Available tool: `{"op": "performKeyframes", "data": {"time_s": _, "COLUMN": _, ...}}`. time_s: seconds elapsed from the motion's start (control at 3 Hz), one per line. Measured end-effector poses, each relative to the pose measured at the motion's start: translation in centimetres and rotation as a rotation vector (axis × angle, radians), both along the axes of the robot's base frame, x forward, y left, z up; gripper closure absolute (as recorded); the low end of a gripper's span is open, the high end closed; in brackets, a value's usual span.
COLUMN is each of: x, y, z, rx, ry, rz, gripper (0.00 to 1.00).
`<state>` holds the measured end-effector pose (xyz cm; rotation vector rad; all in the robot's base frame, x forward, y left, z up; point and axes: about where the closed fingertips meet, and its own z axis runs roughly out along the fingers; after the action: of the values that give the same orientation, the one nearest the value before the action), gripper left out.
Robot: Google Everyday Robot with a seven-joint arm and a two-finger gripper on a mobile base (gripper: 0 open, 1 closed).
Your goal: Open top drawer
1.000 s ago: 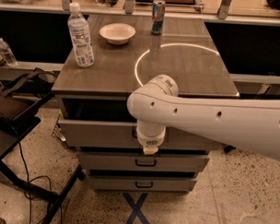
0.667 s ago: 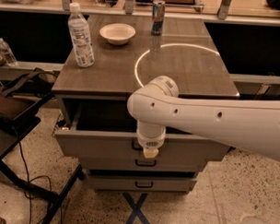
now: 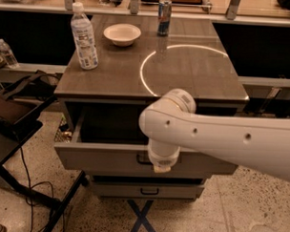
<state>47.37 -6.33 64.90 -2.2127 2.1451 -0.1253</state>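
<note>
**Top drawer partly open, claw at its front**

Shows top drawer (image 3: 100, 157) slid out from under the counter (image 3: 184, 76), long front panel running left to right. Places claw (image 3: 161, 165) against the panel's centre, beside the handle (image 3: 142, 159), drawer box directly behind; grip cannot be told. Finds drawer farther out than earlier.
</note>
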Motion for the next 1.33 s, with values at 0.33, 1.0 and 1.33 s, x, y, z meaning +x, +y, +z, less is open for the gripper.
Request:
{"op": "performKeyframes", "data": {"time_s": 0.33, "x": -1.18, "y": -0.06, "z": 0.43, "rx": -0.004, "ry": -0.008, "rz": -0.010, "gripper": 1.00}}
{"op": "performKeyframes", "data": {"time_s": 1.0, "x": -1.18, "y": 0.24, "z": 0.43, "rx": -0.004, "ry": -0.008, "rz": -0.010, "gripper": 1.00}}
{"op": "performKeyframes", "data": {"time_s": 1.33, "x": -1.09, "y": -0.01, "z": 1.05, "rx": -0.002, "ry": -0.014, "rz": -0.012, "gripper": 1.00}}
